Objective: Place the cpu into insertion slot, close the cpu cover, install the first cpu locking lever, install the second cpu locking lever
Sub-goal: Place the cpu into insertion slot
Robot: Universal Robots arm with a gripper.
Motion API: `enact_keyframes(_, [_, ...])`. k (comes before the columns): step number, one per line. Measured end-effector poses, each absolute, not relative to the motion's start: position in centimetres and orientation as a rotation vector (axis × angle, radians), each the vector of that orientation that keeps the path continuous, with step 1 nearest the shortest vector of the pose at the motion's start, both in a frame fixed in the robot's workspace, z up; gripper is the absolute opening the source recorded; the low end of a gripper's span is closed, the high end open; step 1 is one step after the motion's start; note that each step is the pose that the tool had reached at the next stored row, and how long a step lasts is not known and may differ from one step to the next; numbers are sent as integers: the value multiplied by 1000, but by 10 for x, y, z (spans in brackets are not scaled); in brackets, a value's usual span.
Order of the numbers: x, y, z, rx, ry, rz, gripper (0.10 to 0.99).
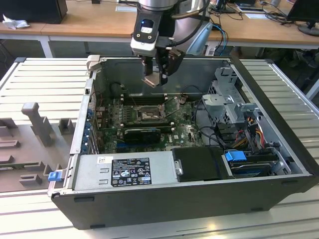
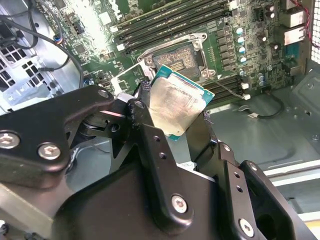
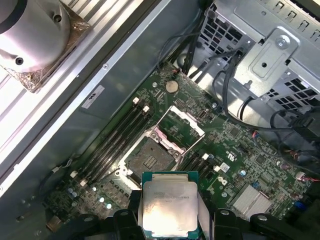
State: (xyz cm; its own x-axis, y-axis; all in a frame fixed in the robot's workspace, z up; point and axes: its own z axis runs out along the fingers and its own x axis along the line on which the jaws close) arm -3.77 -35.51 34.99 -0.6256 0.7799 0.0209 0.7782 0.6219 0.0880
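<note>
The arm hangs over the open computer case [image 1: 279, 114], and its gripper [image 1: 155, 79] has the jaws closed on the cpu [image 2: 176, 102], one finger [image 2: 142, 100] on either edge, with the pale metal face towards the wrist cameras. From where I stand the chip is up in the air, well clear of the green motherboard [image 1: 187, 132] and touching nothing but the fingers.

The insertion slot [image 3: 148, 160] lies open below with its dark centre bare. The cpu cover [image 3: 182, 124] is swung up on its hinge beside the slot, so nothing blocks the way in. In the first wrist view the chip sits a little off from the slot, not squarely over it. The long black memory sticks [image 3: 112, 145] run alongside, close to the socket.

So I'd say this is the first step, carrying the cpu to the slot, and none of the closing or lever work is done. To my eye the placing calls for the chip to be centred over the socket, turned so its edges match the silvery rim, held level and let down gently, since a tilted or skewed seat could harm the contacts
</note>
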Motion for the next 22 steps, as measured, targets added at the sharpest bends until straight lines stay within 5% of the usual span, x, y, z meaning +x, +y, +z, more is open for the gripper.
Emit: enact_keyframes(22, [-38, -355, 331, 1575, 2681, 122, 529])
